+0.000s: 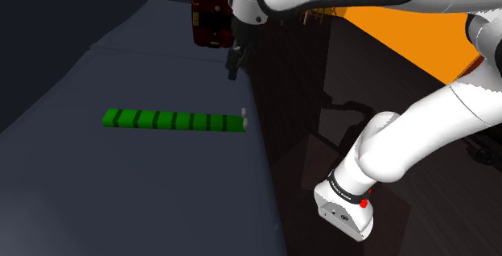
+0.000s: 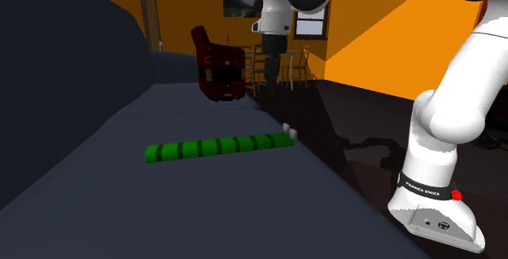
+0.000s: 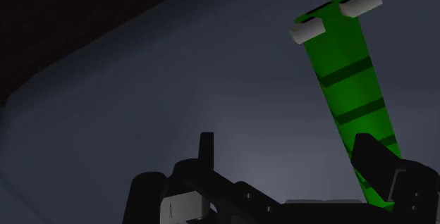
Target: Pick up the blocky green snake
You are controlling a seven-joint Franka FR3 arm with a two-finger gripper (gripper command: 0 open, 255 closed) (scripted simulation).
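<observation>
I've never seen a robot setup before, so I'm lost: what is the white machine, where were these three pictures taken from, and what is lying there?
The white machine is a robot arm with a black two-finger gripper at its end. One picture looks down from beside the arm's base, one looks along the surface from lower down, and one comes from a camera on the hand, so its two black fingers poke in from below. On the dark grey-blue cushioned surface lies a straight, blocky green snake with two small white blocks at one end; a dark red bag stands further back. The fingers stand apart and hold nothing.
</observation>
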